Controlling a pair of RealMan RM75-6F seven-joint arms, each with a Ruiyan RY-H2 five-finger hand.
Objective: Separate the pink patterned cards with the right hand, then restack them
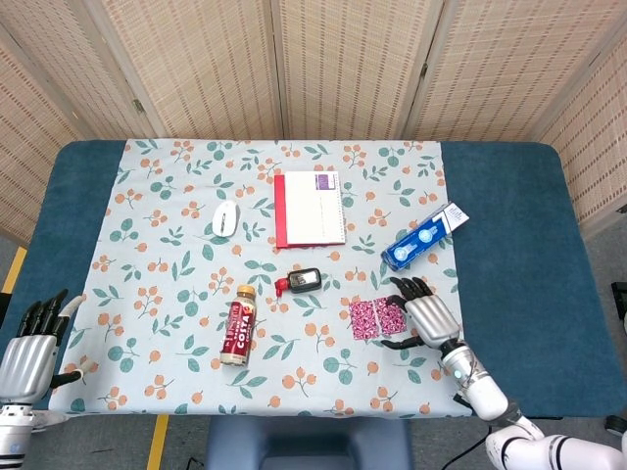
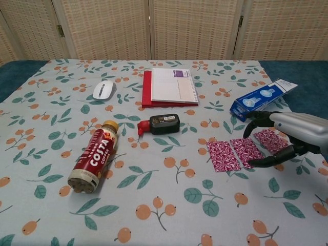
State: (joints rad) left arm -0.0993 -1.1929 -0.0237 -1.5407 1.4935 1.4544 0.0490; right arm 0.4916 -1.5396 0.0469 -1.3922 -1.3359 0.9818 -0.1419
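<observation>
The pink patterned cards (image 2: 243,150) lie flat in a row at the lower right of the chest view, already spread, so each can be picked alone. The right hand (image 2: 287,133) arches over the rightmost card with fingers apart, holding nothing, probably moving on left to the next cards. The left hand (image 1: 27,354) waits open at the counter (image 1: 509,225) edge, lower left.

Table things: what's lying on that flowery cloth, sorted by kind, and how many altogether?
Pink patterned cards: 3
Coffee bottle: 1
Notebook: 1
Computer mouse: 1
Blue box: 1
Small black and red device: 1
Total: 8
</observation>
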